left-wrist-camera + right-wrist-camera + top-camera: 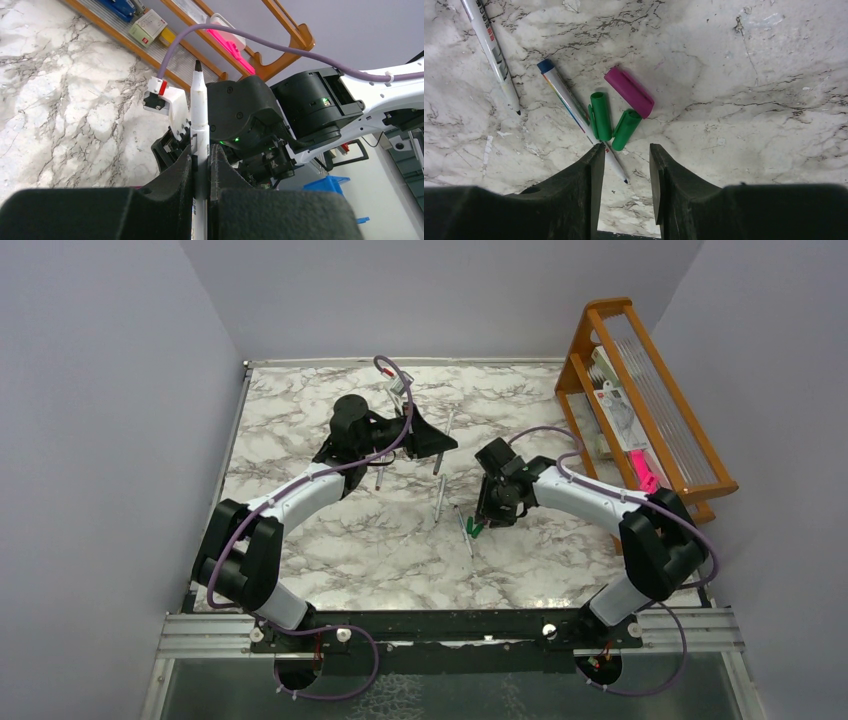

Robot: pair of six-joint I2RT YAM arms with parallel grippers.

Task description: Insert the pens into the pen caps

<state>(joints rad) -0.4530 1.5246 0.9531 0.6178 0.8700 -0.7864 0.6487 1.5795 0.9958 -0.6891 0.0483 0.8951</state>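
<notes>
My left gripper (201, 150) is shut on a white pen (199, 112), which sticks out past the fingers with its dark tip bare; in the top view this gripper (437, 443) is at mid-table. My right gripper (625, 150) is open and holds nothing. It hovers low over two green pen caps (601, 116) (626, 129), with a magenta cap (629, 92) just beyond them. A pen with a blue end (566, 102) lies beside the caps, its tip on the marble below my open jaws. Another pen (491, 47) lies further left. In the top view, loose pens (440, 498) (378, 477) lie between the arms.
A wooden rack (640, 390) stands at the right edge of the marble table (330, 550), holding boxes and a bright pink object (643, 472). Grey walls close in the back and sides. The right arm's wrist (310, 107) is close behind the held pen.
</notes>
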